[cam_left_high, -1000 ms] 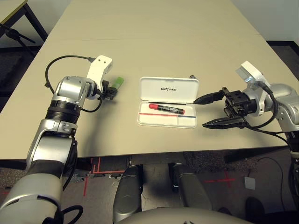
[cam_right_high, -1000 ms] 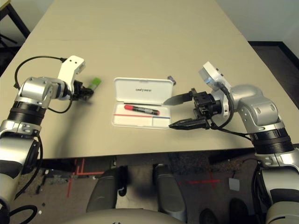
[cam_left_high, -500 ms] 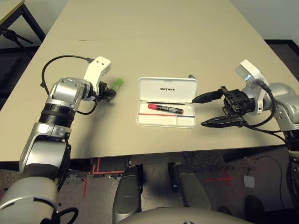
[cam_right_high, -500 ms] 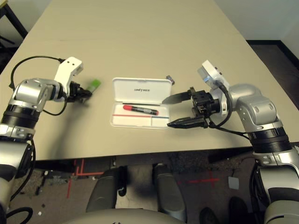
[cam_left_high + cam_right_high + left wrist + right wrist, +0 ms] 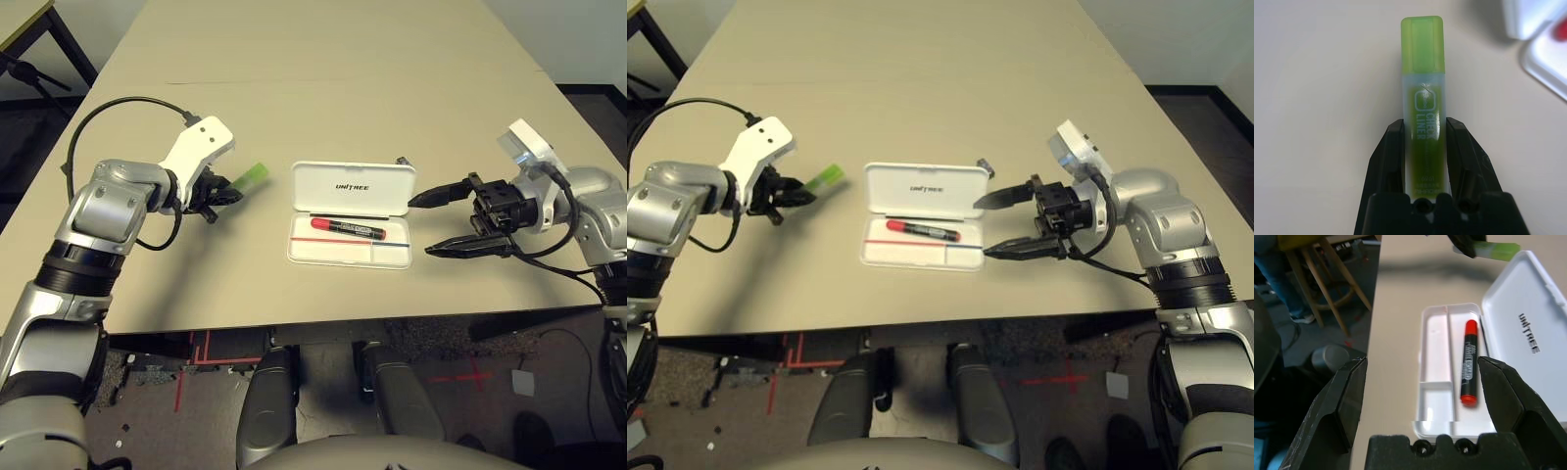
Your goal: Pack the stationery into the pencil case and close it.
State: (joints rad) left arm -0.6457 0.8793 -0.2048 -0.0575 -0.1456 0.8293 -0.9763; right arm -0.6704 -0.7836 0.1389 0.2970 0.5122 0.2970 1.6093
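Fingers of left gripper point(image 5: 1425, 147) clamp the green highlighter point(image 5: 1423, 88), probably just lifted; right gripper point(image 5: 453, 221) wide open, empty beside case point(image 5: 353, 186); next: carry it over beside the marker point(image 5: 348, 228).

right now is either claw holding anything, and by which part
The left claw grips the green highlighter by its lower body, capped end sticking out. The right claw is open and holds nothing.

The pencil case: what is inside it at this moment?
The open pencil case holds one red marker, lying in the long compartment beside the lid. The other compartments look bare. Nothing covers the tray; both hands are outside it.
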